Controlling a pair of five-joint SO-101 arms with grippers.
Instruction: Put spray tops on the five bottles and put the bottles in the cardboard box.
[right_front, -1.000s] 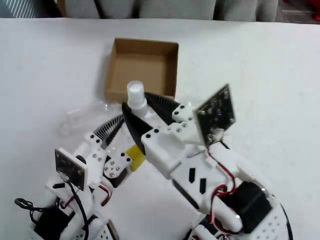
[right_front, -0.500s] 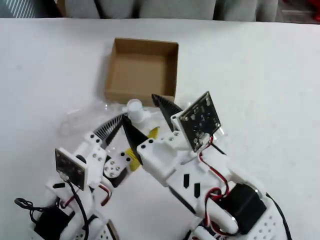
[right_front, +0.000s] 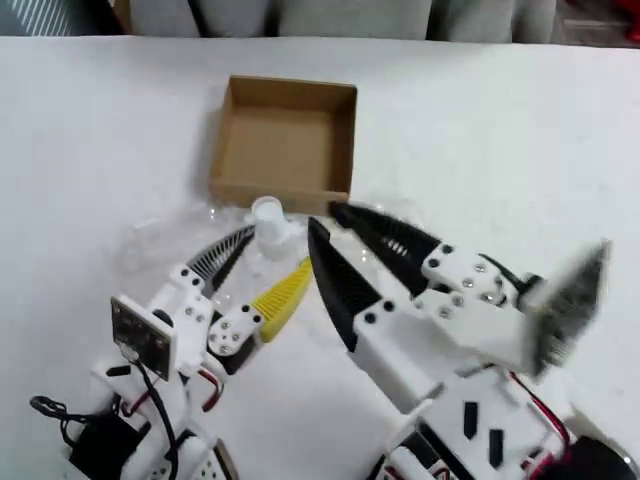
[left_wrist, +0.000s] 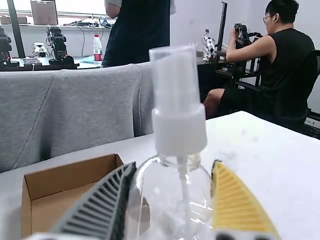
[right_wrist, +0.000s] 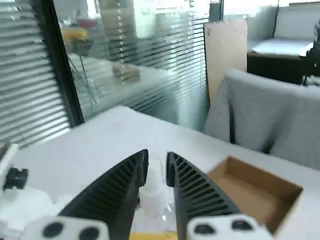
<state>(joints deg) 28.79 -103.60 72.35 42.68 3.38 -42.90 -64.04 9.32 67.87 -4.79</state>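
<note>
One bottle (right_front: 272, 236), spray top (right_front: 267, 210) on, sits just before the box (right_front: 285, 140), clamped in my left gripper (right_front: 276, 247). My right gripper (right_front: 325, 216) hangs beside it, slightly parted, holding nothing.

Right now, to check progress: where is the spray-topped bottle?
In the high view the bottle sits in the left gripper, just outside the near wall of the cardboard box.

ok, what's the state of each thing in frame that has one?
left gripper: shut on the bottle
bottle: upright, off the box, in front of it
spray top: on the bottle's neck
right gripper: open, holding nothing, next to the bottle
cardboard box: open at the top, no bottles inside
</note>
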